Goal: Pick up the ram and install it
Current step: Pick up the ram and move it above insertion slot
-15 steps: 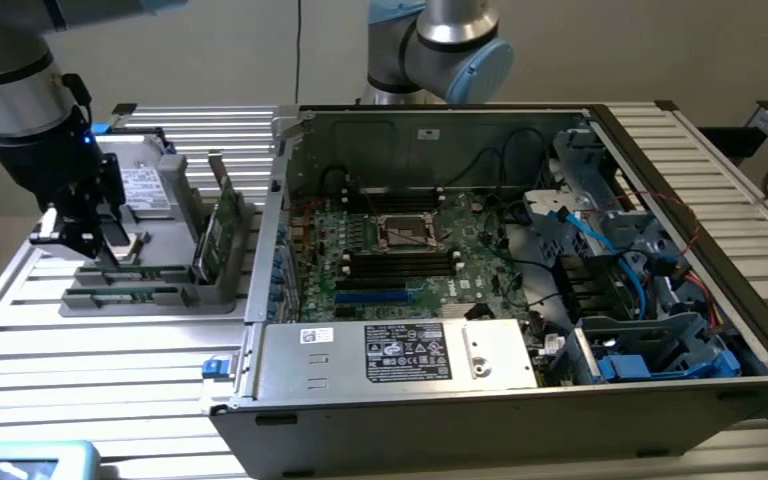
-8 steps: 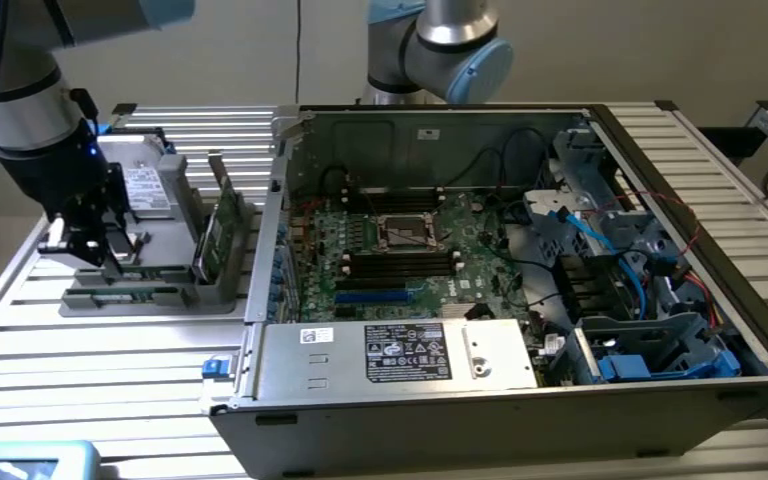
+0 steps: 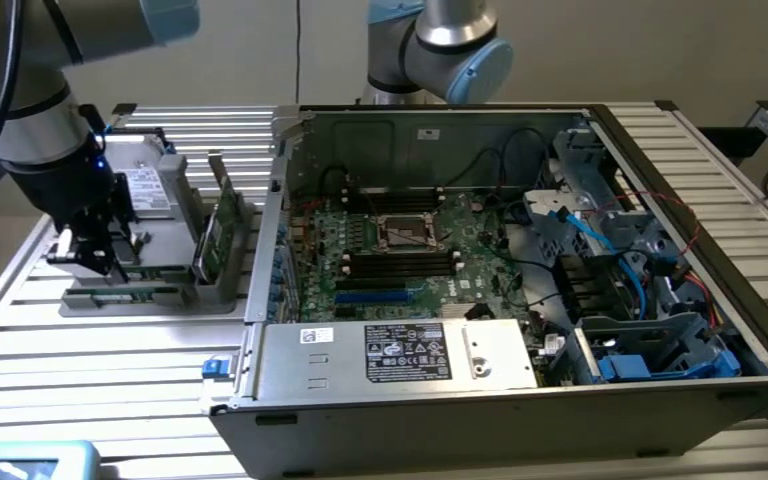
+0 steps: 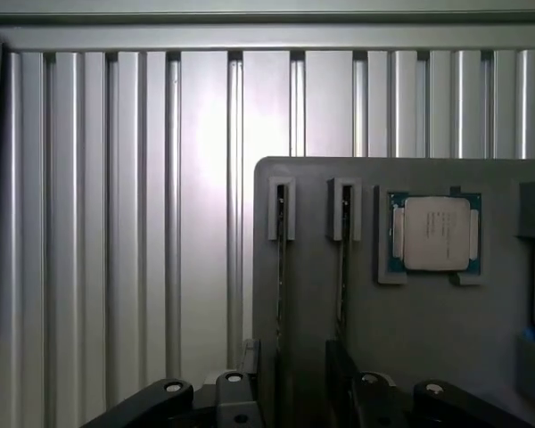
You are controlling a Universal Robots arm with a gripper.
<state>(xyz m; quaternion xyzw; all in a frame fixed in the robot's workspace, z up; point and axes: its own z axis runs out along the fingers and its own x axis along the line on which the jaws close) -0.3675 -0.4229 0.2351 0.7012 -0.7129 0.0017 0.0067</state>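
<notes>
Two ram sticks stand on edge in a grey holder (image 3: 131, 290) on the exterior view's left, one (image 3: 208, 240) beside the other (image 3: 232, 212). The wrist view sees them edge-on as thin dark lines in two slots, one ram (image 4: 281, 259) and a second ram (image 4: 342, 259). My gripper (image 3: 91, 260) hangs over the holder, apart from the sticks. My gripper (image 4: 292, 355) is open, its dark fingers (image 4: 250, 357) standing either side of the line of the first ram. Nothing is held.
An open computer case (image 3: 518, 400) fills the middle, with the green motherboard (image 3: 398, 250) and its black slots inside among blue and black cables. A processor chip (image 4: 432, 234) lies in a pocket of the holder. A second arm's joint (image 3: 444, 45) rises behind the case.
</notes>
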